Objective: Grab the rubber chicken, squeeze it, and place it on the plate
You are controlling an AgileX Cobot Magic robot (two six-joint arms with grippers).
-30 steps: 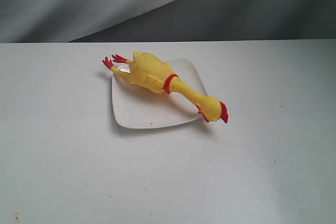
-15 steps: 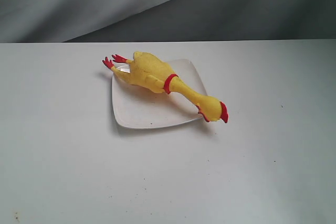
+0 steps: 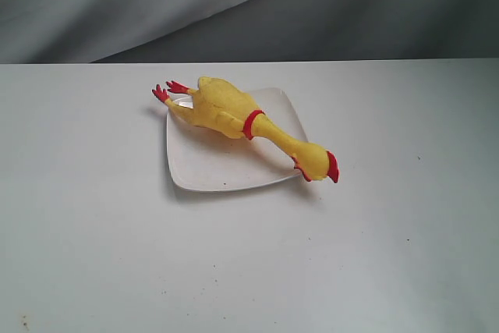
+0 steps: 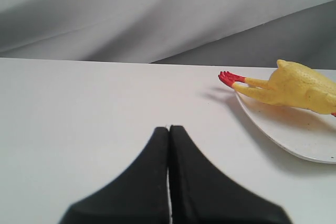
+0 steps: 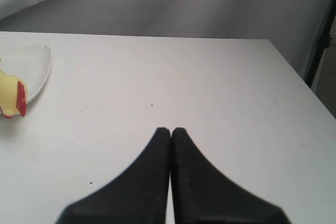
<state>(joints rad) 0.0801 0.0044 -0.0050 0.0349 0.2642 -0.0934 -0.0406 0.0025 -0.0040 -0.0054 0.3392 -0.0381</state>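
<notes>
The yellow rubber chicken [image 3: 234, 118] lies slantwise across the white square plate [image 3: 210, 165]. Its red feet overhang the far left corner and its head with the red comb overhangs the near right edge. In the left wrist view the rubber chicken's [image 4: 299, 85] feet and body rest on the plate [image 4: 294, 135], well away from my left gripper [image 4: 168, 128], which is shut and empty. The right wrist view catches only the rubber chicken's [image 5: 9, 95] head and a corner of the plate [image 5: 37, 66], far from my right gripper [image 5: 171, 129], also shut on nothing. Neither gripper appears in the exterior view.
A white table [image 3: 374, 255] bears the plate, with a few dark specks on its surface. Grey cloth [image 3: 234, 5] hangs behind it. The table's right edge [image 5: 302, 85] shows in the right wrist view, with a dark stand beyond it.
</notes>
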